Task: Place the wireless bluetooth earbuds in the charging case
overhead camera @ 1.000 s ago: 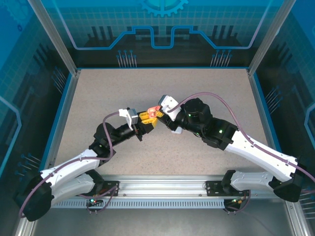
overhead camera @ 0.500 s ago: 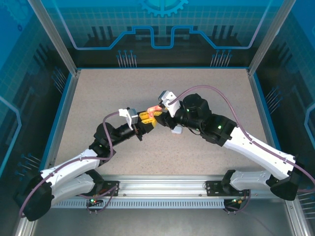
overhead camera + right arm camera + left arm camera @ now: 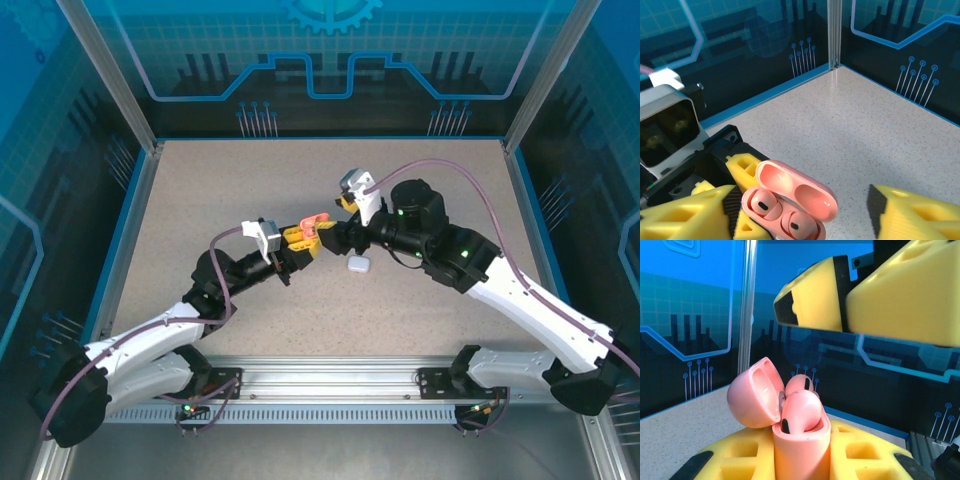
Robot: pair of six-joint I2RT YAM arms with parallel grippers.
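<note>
Tabletop [image 3: 200, 190]: speckled beige, blue rim.
Walls [image 3: 200, 60]: blue panels w/ circuit print, around me.
Corner posts [image 3: 110, 75]: bare metal, far L & R.
Rail [image 3: 330, 378]: alu, my near edge.

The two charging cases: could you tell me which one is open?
The pink case, clamped in the left gripper: its lid is flipped back, two earbuds seated inside. The white case lies on the table, seemingly shut.
</note>
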